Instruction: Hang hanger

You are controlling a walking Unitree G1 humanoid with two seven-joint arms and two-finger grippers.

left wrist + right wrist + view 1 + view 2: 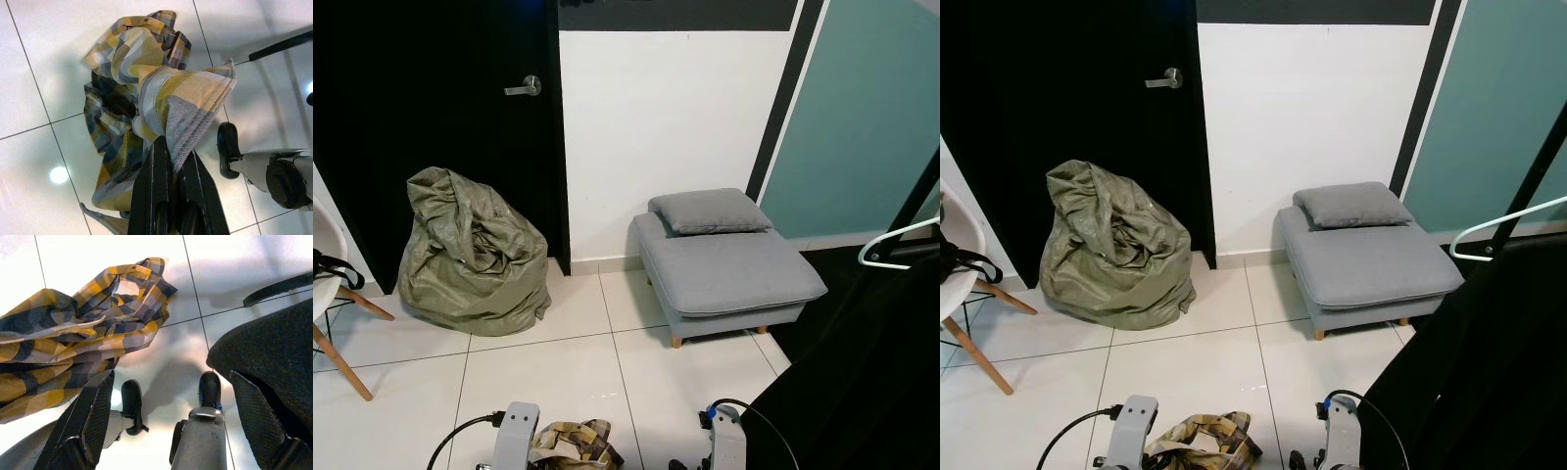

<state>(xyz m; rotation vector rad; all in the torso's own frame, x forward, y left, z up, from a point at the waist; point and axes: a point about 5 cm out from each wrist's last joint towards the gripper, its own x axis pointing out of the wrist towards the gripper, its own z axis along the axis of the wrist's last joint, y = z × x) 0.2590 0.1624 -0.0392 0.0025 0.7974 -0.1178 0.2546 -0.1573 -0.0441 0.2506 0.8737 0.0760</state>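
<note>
Grey footstool point(729, 269) on white tiled floor point(538, 377)

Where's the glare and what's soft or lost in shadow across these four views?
Left wrist view: sharp plaid shirt, bright lamp reflection on the glossy floor tile. Right wrist view: broad washed-out sheen on the tiles, near jaw edges soft. Left eye view: even light, black door swallows detail, dark mass at right is featureless; white hanger stands out.

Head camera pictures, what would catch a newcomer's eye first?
Probably the crumpled olive bag slumped on the white tiles against the black door, and the grey footstool with its cushion by the white wall. Low down, the left tool is shut on a yellow plaid shirt above the floor.
</note>
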